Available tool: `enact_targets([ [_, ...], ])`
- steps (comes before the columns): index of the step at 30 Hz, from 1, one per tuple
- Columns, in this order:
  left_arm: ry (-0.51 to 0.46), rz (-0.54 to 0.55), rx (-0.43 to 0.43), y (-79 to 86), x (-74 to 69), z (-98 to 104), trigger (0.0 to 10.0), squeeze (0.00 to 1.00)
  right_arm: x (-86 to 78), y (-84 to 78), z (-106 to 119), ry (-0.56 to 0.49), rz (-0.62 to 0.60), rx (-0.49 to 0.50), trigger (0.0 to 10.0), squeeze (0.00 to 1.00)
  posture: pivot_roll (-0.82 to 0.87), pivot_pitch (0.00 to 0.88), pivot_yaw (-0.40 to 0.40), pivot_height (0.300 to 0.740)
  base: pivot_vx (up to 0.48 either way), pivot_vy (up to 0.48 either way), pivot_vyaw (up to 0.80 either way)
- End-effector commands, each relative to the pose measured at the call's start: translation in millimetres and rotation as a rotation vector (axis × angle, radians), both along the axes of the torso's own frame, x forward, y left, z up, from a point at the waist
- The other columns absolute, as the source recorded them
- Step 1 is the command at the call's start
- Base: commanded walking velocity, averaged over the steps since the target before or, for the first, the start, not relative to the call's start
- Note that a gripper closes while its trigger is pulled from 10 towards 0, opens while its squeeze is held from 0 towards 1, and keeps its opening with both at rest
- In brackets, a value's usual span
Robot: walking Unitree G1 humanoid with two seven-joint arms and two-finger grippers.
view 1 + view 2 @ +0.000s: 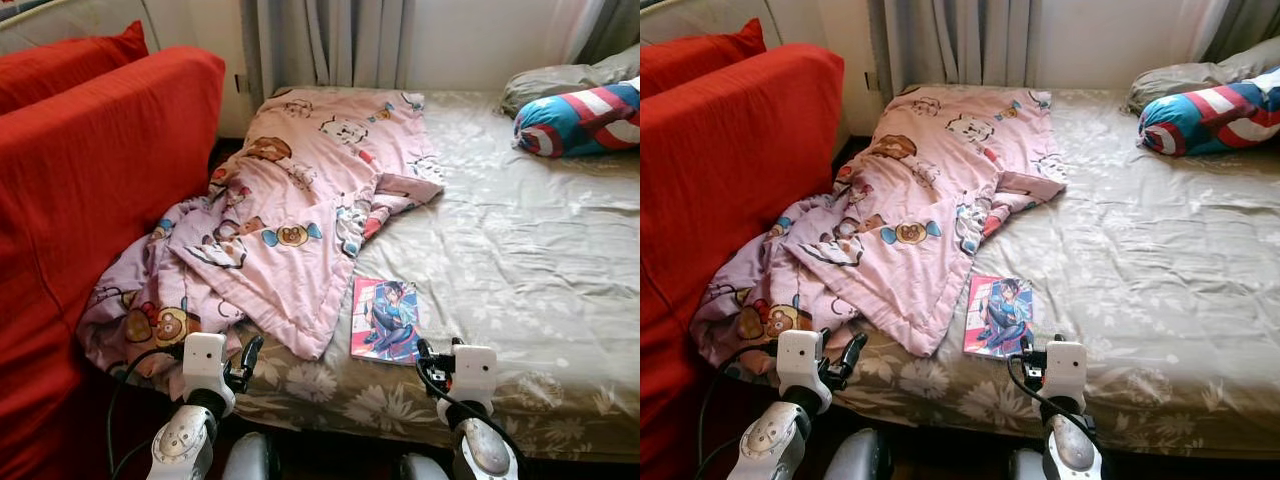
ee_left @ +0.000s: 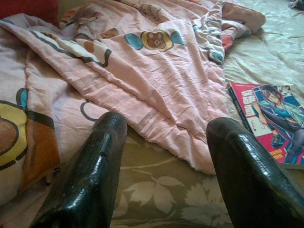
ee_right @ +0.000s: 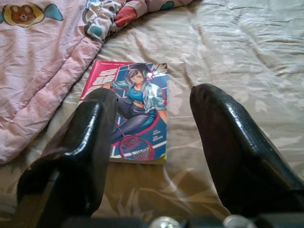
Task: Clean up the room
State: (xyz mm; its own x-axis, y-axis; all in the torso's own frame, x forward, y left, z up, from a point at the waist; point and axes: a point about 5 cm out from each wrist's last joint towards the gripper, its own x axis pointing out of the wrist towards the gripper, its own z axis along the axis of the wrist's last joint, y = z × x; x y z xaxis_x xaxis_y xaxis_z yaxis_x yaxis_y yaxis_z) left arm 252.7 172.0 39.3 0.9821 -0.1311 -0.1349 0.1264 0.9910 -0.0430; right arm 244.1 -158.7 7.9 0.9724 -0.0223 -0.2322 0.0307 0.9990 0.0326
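Head cameras first: there's a bed (image 1: 520, 250) with an olive floral sheet, and a pink cartoon-print blanket (image 1: 290, 200) is bunched up over its left part, spilling off the edge toward a red sofa (image 1: 90, 190) that sits right against the bed. A comic book (image 1: 385, 320) lies flat on the sheet near the front edge, its left side just beside the blanket's lower corner. Far back on the right there's a red-white-blue striped pillow (image 1: 580, 118) with a grey pillow (image 1: 560, 80) behind it, and curtains (image 1: 320, 40) hang along the wall behind the bed. Both arms are low at the front edge of the bed: the left hand (image 1: 245, 362) sits by the hanging blanket, the right hand (image 1: 428, 360) is just below the comic book.

Left wrist camera: the left hand (image 2: 166, 161) has its two black fingers (image 2: 88, 175) spread wide with nothing between them, over the sheet. The blanket's folded hem runs right across in front of the fingertips, and the comic book (image 2: 270, 121) is off to one side.

Right wrist camera: the right hand (image 3: 152, 142) is spread wide too and holds nothing. The comic book (image 3: 133, 109) lies on the sheet straight ahead, partly behind one finger (image 3: 80, 147), with the blanket (image 3: 42, 71) edge next to it.
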Motion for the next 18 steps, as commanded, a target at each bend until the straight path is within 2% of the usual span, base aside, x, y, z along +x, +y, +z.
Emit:
enact_targets([
  [1,0.0,-0.004,0.012,1.2,2.3,2.7,10.0,0.0,2.2,2.7,1.3,-0.01,0.018,-0.002,10.0,0.0,-0.03,0.041,0.028,0.61,0.3,0.0,0.0],
  [14,-0.003,-0.002,0.013,1.5,2.6,2.7,10.0,0.0,2.2,7.1,-0.5,0.006,0.038,0.008,10.0,0.0,-0.03,0.04,0.029,0.61,0.299,0.0,0.0],
  [18,-0.01,-0.003,0.009,1.6,2.7,3.8,10.0,0.0,4.0,9.2,-6.2,0.045,0.066,-0.004,10.0,0.0,-0.02,0.05,0.032,0.61,0.0,0.0,0.0],
])
